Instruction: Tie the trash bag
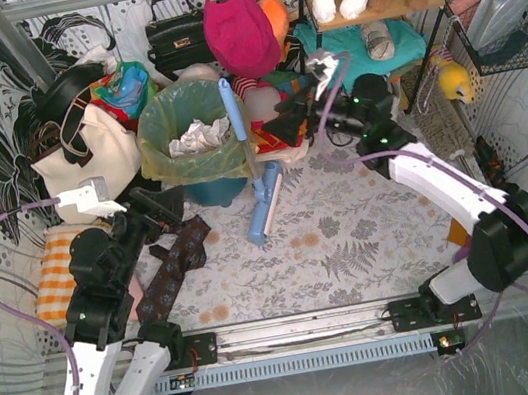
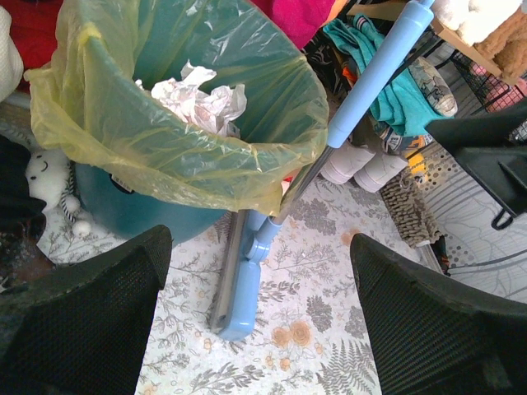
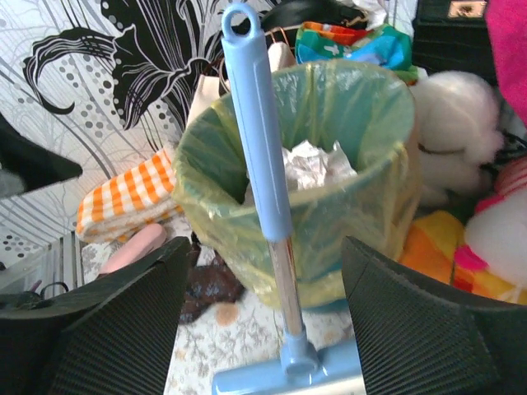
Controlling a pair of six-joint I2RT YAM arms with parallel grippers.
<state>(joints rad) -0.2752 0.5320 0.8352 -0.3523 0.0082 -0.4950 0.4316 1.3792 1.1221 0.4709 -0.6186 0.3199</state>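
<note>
The jaws of the left gripper (image 2: 259, 276) stood wide apart with nothing between them, its two dark fingers (image 2: 90, 313) filling the lower corners of the left wrist view. The jaws of the right gripper (image 3: 262, 284) were also parted and held nothing, though the blue mop handle (image 3: 257, 140) showed in the gap beyond them.

The trash bag (image 1: 163, 148) sat in the upper middle of the top view. It lined a teal bucket (image 1: 214, 192), with its yellow-green rim folded out and down over the bucket's edge and its mouth open. Crumpled white paper (image 1: 195, 138) lay inside it. The mop handle leaned up beside the right side of the bag's rim, and the mop's head rested on the flowered table (image 1: 353, 243) just below the bucket.

In the top view the left gripper (image 1: 154, 216) hung at the lower left of the bucket, apart from the bag, and the right gripper (image 1: 293, 117) was to the right of it, near the mop handle. A cream tote (image 1: 84, 151) stood left of the bucket, with an orange checked cloth (image 1: 54, 273) lower down at the left edge.
</note>
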